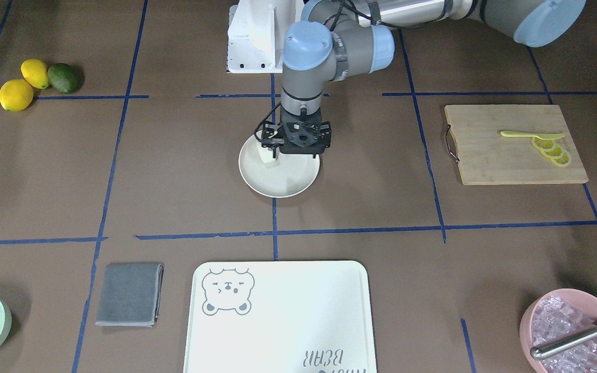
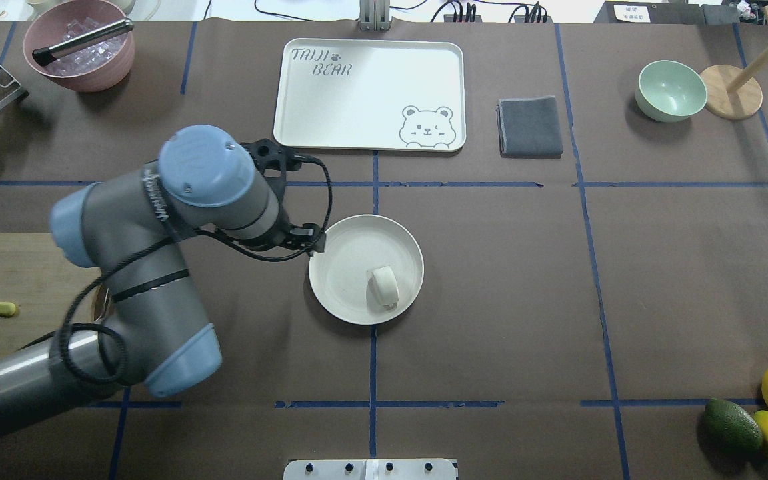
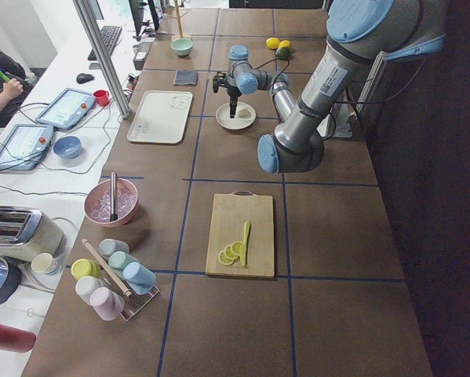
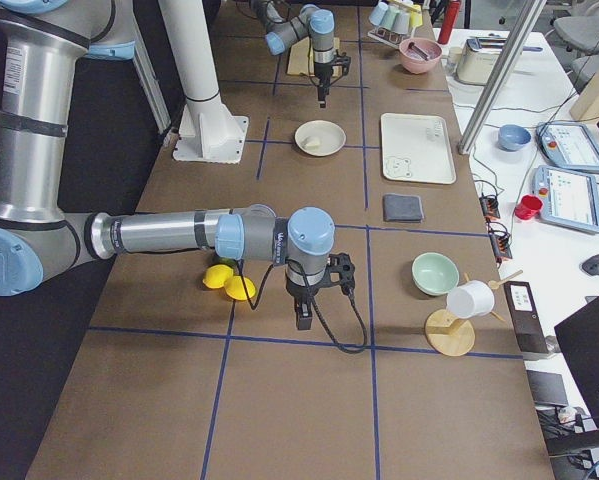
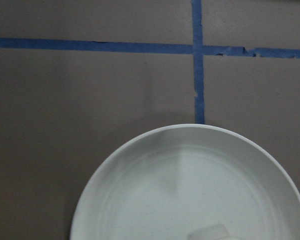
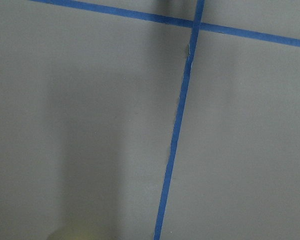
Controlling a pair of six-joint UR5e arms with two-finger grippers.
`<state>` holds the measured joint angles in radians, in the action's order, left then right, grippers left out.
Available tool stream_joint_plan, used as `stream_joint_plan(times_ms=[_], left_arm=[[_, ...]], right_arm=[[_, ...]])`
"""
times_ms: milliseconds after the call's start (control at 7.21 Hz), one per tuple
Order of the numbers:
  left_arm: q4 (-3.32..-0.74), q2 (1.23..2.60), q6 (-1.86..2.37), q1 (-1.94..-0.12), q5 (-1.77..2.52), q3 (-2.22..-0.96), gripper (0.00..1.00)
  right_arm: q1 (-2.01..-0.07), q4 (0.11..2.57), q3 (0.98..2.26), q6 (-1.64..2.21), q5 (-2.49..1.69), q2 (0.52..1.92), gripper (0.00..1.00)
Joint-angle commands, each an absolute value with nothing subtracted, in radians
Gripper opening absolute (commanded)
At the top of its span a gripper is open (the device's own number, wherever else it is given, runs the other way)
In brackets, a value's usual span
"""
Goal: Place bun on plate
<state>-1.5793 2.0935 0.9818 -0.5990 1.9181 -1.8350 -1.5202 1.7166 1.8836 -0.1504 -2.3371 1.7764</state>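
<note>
The bun (image 2: 384, 287) lies on its side in the round cream plate (image 2: 347, 257), toward the rim nearest the robot, with nothing touching it. My left gripper (image 4: 322, 98) hangs fingers-down, well above the plate's left side. From above, its wrist mount (image 1: 302, 138) hides the fingers, but it is open. The left wrist view shows the plate (image 5: 190, 185) below and a sliver of the bun (image 5: 210, 233) at the bottom edge, but no fingers. My right gripper (image 4: 302, 318) shows only in the exterior right view, high over bare table, and I cannot tell its state.
A bear-print tray (image 2: 371, 93), a grey cloth (image 2: 529, 127) and a green bowl (image 2: 671, 90) lie beyond the plate. A pink bowl of ice (image 2: 81, 47) sits far left. A cutting board (image 1: 513, 150) holds lemon slices. Two lemons and an avocado (image 2: 731, 427) lie near right.
</note>
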Motion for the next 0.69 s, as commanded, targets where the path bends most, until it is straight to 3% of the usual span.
stream_joint_plan(times_ms=[0, 554], left_arm=[[-1.542, 1.856, 0.620, -0.789, 2.068, -1.980, 1.00], [-1.548, 1.542, 0.082, -1.243, 2.249, -1.936, 1.00]], right_arm=[[-1.520, 1.717, 1.881, -0.150, -2.338, 1.776, 1.00], [-1.520, 1.717, 1.878, -0.150, -2.338, 1.778, 1.00]])
